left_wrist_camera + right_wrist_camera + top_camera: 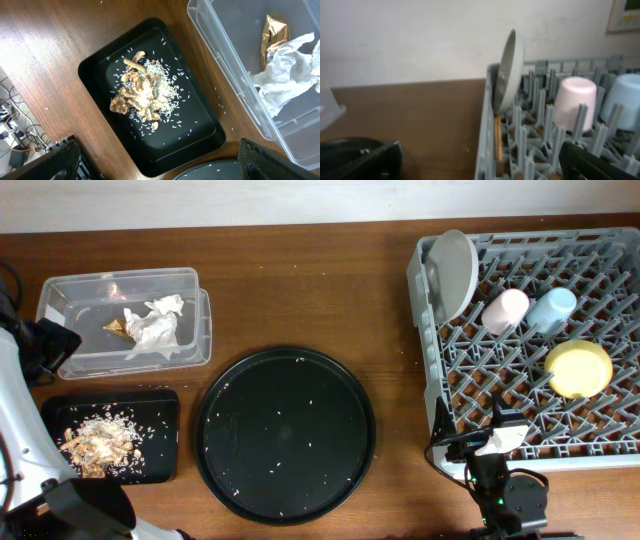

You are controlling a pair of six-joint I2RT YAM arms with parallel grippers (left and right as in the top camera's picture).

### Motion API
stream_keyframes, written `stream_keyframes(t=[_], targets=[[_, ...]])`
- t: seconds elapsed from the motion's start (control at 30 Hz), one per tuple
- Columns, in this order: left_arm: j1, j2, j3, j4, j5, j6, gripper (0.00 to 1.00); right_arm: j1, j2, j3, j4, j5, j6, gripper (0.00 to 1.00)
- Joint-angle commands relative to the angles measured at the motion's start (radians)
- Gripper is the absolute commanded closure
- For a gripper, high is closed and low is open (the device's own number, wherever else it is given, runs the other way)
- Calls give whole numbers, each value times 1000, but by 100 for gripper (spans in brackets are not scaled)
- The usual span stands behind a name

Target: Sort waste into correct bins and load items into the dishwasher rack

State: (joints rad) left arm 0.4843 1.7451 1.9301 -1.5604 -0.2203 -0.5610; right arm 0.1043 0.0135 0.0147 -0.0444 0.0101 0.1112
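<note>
**Waste binned, rack loaded, both hands empty**

Crumpled white tissue (152, 328) and small gold-brown wrapper (115, 327) lie in the clear rectangular plastic tub (120, 276) at the bench's far-left corner. Beige-brown crumbly food scraps (97, 442) sit in the shallow black rectangular tray (160, 406) at the near-left corner.

The grey-white round plate (455, 270) stands on edge in the large light-grey pegged dishwasher rack (428, 380) along the right edge, with the small pink cup (505, 310), small blue cup (552, 310) and yellow bowl (578, 368).

The left hand (165, 162) hangs spread open above the shallow tray. The right hand (482, 162), also spread and empty, sits at the rack's near edge.

Only white grains dot the large round black tray (285, 354), which lies between the hands, so sorting looks essentially finished.
</note>
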Motion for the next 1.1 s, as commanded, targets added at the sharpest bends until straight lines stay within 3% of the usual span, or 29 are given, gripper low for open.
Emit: stream_keyframes(t=[0.0,0.2,1.07], targets=[[5,0,15,-1,-4,12,1,-34,-10,-9,-35,17,-63,2],[5,0,15,-1,-4,12,1,-61,-10,-9,-37,-1,-179,2],[5,0,15,-1,-4,12,1,-90,-10,-9,-37,-2,-175,2]])
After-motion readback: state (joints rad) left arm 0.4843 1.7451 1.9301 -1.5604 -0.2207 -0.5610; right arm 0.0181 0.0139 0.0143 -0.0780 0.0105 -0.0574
